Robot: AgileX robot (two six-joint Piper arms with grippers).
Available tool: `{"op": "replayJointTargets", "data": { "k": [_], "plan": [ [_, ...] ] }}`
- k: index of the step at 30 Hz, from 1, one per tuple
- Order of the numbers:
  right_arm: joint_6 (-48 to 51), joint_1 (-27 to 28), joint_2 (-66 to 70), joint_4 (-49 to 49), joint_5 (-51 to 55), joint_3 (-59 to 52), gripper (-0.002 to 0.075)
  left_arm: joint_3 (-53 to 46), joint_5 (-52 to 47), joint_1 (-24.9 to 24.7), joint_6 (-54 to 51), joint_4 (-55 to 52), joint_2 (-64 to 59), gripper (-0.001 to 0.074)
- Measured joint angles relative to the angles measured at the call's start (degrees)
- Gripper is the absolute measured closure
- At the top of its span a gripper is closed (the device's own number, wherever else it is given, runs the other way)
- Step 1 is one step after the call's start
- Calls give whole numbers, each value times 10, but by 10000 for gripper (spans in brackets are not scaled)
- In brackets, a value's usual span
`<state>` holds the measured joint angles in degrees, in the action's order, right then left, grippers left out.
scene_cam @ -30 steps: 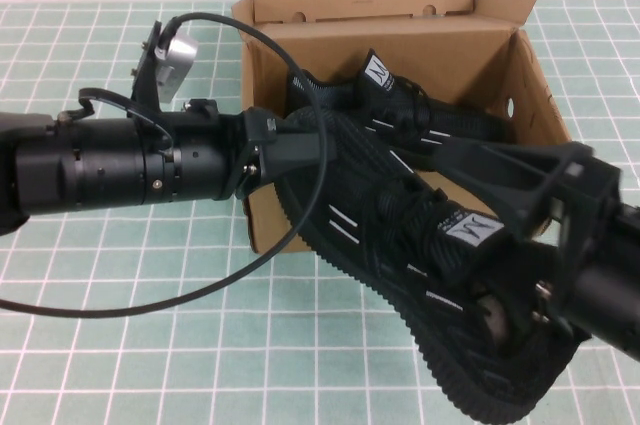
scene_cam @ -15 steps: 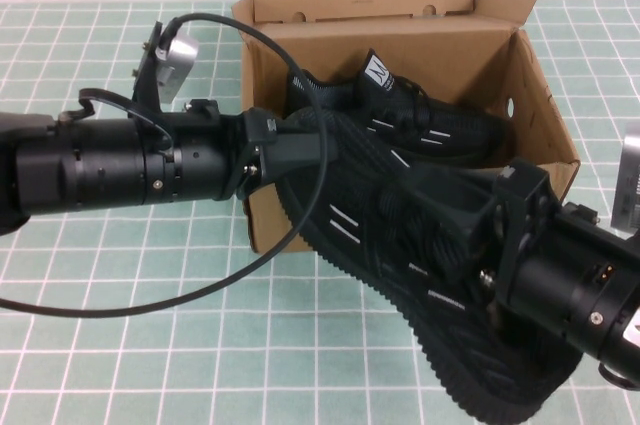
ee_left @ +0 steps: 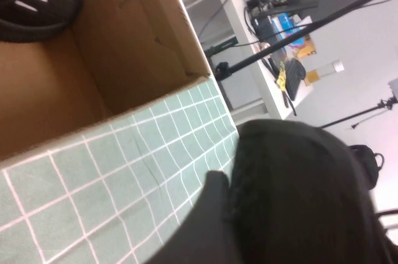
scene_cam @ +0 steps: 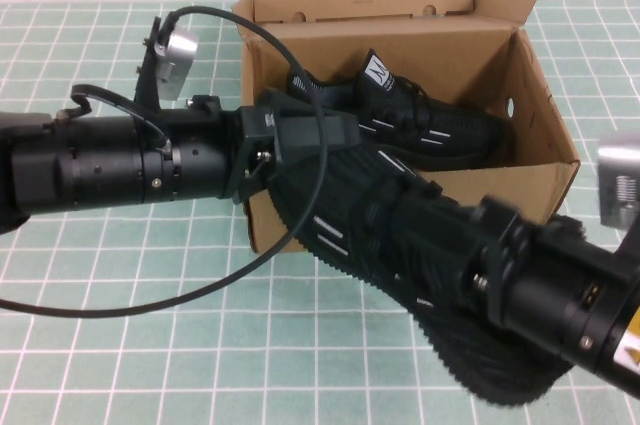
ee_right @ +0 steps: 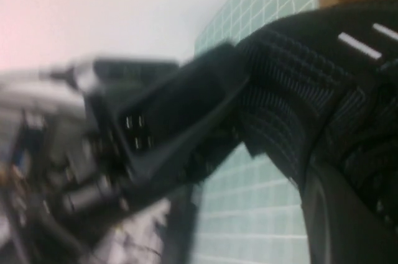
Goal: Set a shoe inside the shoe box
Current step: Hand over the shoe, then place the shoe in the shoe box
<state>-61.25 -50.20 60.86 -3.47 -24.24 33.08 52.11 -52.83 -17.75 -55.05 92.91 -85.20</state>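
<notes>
One shoe [scene_cam: 430, 130] already lies in the box [scene_cam: 520, 180]. The second shoe [scene_cam: 350, 210] is outside, tilted across the box's front edge, its toe released by the left pincer [scene_cam: 310, 135], its heel clenched in the right pincer [scene_cam: 420, 235]. Lowering inside remains.

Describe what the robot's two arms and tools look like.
Both arms are matte black cylinders. The left arm carries a looping black cable and a silver wrist camera. The left tool and right tool are angular black plastic.
</notes>
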Motion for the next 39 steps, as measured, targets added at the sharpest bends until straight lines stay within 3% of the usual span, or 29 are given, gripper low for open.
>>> {"op": "replayJointTargets", "data": {
  "k": [3, 8, 16, 22, 27, 29, 34, 36, 39],
  "plan": [
    [21, 0, -5, -84, 0, 0, 732, 0, -12, 7, -1, 0, 0, 69],
    [56, 0, -18, -108, 6, 2, 732, 0, -42, 42, -1, 0, 0, 65],
    [243, 0, -63, -129, 36, 3, 732, 0, -128, 163, -1, -1, 0, 64],
    [438, 0, -67, -132, 281, 85, 732, 0, -135, 212, 18, -28, 0, 64],
    [463, 2, -42, -223, 381, 183, 732, 0, -141, 213, 42, -85, 0, 81],
    [447, 17, -22, -247, 394, 222, 732, 0, -141, 213, 49, -108, 0, 177],
    [441, 85, 40, -253, 397, 307, 732, 0, -144, 213, 55, -179, 2, 609],
    [441, 116, 68, -249, 390, 329, 732, 0, -144, 213, 58, -207, 9, 675],
    [444, 163, 113, -217, 375, 362, 732, 0, -144, 213, 59, -229, 30, 715]
  ]
}}
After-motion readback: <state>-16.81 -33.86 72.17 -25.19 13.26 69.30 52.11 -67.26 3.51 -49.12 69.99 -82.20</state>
